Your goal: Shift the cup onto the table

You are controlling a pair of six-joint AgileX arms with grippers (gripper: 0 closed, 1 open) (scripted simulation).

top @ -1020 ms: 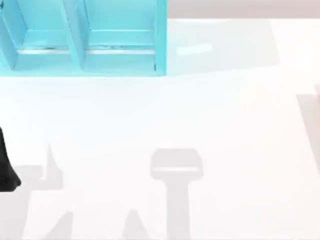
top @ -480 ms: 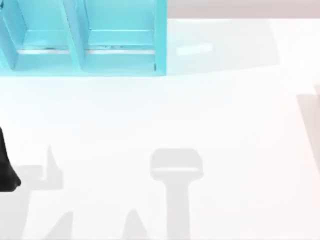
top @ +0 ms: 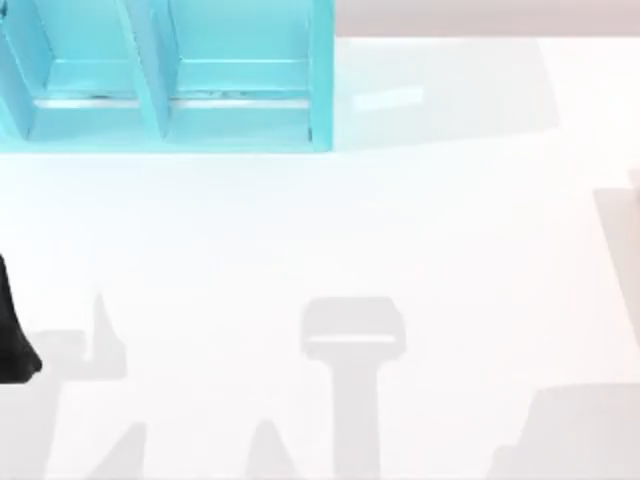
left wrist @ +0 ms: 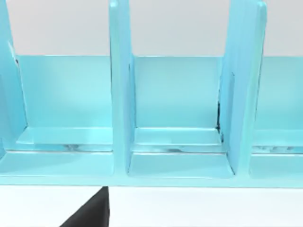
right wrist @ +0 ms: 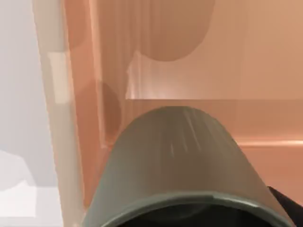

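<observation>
Right hand (right wrist: pixel 286 204): logged as a dark sliver at the edge of the right wrist view, just behind the cup (right wrist: pixel 182 165); cannot tell whether clenched on it or released. Cup: grey-green, rim turned toward the wrist camera, body reaching into a peach-orange shelf unit (right wrist: pixel 71 118). Cannot tell whether resting on the ledge there or lifted clear. Judged to sit this close to the right hand because that is the hand fetching it for the move. Not yet on the surface (top: pixel 330 230), so task judged early: cup to be drawn out of the peach unit first, then set down on open white. Contents of cup: interior dark at the rim, cannot tell. Peach compartment: nothing made out besides the cup. Left hand (left wrist: pixel 90 215): dark wedge low in the left wrist view, aimed at the turquoise shelf unit (left wrist: pixel 120 94); grip state cannot be told. Left arm (top: pixel 12 330) parked at the left edge of the surface in the top view, judged idle. Turquoise compartments facing the left hand: bare, no cup. Same unit noted at the far left of the surface (top: pixel 320 80) from above.
</observation>
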